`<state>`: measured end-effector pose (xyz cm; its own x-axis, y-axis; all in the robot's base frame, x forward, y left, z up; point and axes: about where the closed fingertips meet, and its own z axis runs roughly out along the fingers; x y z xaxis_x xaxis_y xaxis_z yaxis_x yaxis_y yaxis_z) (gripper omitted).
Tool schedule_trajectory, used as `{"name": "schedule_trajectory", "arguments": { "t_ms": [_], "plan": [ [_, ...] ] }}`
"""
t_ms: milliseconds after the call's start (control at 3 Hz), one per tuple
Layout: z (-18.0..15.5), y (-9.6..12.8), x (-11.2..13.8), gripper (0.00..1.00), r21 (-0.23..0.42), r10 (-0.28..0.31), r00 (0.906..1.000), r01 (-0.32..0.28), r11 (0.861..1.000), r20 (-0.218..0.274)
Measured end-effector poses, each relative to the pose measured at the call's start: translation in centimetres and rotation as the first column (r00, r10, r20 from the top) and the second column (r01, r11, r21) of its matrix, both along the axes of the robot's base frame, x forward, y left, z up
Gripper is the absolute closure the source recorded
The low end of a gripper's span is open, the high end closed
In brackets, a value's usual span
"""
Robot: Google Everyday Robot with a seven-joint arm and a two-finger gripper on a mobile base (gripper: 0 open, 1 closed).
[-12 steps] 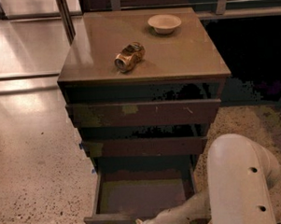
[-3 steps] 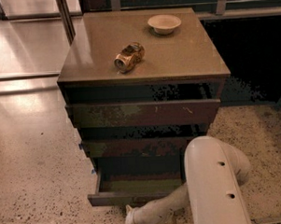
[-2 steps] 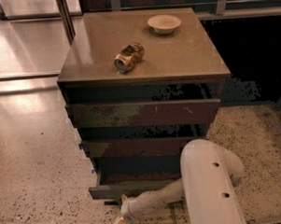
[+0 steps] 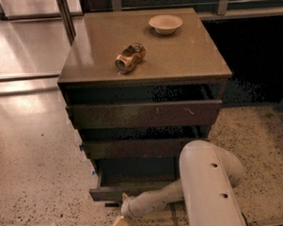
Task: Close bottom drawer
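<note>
The bottom drawer [image 4: 131, 191] is the lowest, narrowest dark brown front of the cabinet; it stands out only a little, with a short dark stretch of tray showing behind it. My white arm reaches from the lower right down to the floor in front of it. The gripper [image 4: 119, 224] is at the arm's end, low at the bottom edge of the camera view, right in front of and just below the drawer's front, near its left half.
The middle drawer front [image 4: 133, 148] and the widest top front [image 4: 144, 114] with pale scratches sit above. On the cabinet top [image 4: 186, 56] lie a gold can [image 4: 129, 57] on its side and a white bowl [image 4: 165, 24]. Speckled floor [image 4: 36, 185] spreads left.
The bottom drawer has slid inward; far less of its tray shows than four seconds ago. The arm and gripper have swung left and toward the cabinet along the drawer front.
</note>
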<state>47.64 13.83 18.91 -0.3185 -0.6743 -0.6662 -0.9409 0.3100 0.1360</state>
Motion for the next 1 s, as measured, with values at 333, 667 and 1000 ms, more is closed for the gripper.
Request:
{"name": "schedule_trajectory", "arguments": {
  "t_ms": [333,667,1000],
  "plan": [
    [-0.02,1.04,4.86,0.0,0.005,-0.029,0.9987,0.029,1.0,0.042],
    [-0.02,1.04,4.86,0.0,0.005,-0.029,0.9987,0.029,1.0,0.042],
    [-0.5,0.99,5.7,0.0,0.036,-0.039,0.9984,0.038,0.999,0.041]
  ]
}}
